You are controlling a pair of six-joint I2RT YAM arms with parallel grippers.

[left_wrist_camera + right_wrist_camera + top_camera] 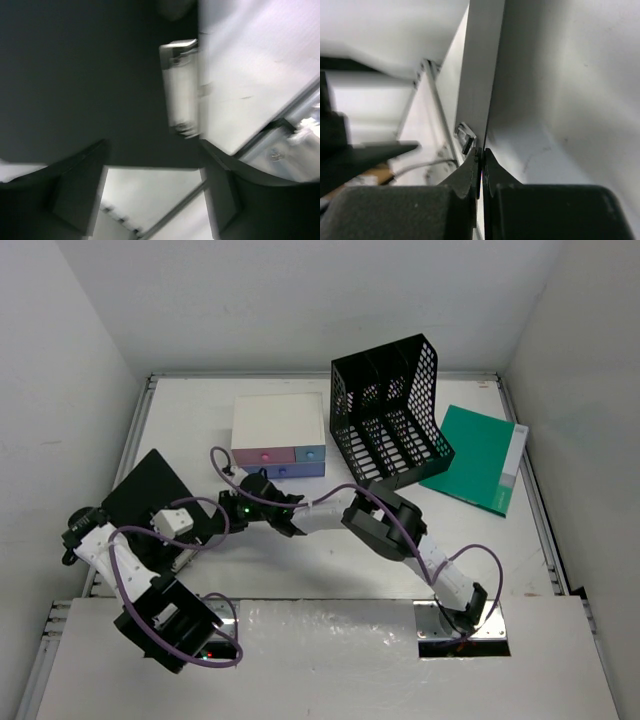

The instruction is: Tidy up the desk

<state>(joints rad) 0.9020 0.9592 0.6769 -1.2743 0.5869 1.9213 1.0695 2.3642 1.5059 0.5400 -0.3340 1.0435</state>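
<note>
white desk (195,415) spreads under both my arms and carries everything here: a drawer box (279,437) near its middle, a black mesh rack (390,410) just beside that, and a green folder (480,458) lying flat at the right. my left gripper (154,150) hangs over the black clipboard (140,492) at the desk's left side, jaws apart with nothing between them, and the silver clip (180,85) lies just ahead. my right gripper (481,156) is pinched fully together in front of the drawer box. the clipboard, seen nearly edge-on, runs up from its tips, but i cannot tell whether i hold it. i judge the tidying is at an early step, with loose items well apart and the clipboard the 1 being dealt with. the next move calls for my left jaws to straddle the clipboard's edge, close firmly, and lift without letting the board tilt or slip.
</note>
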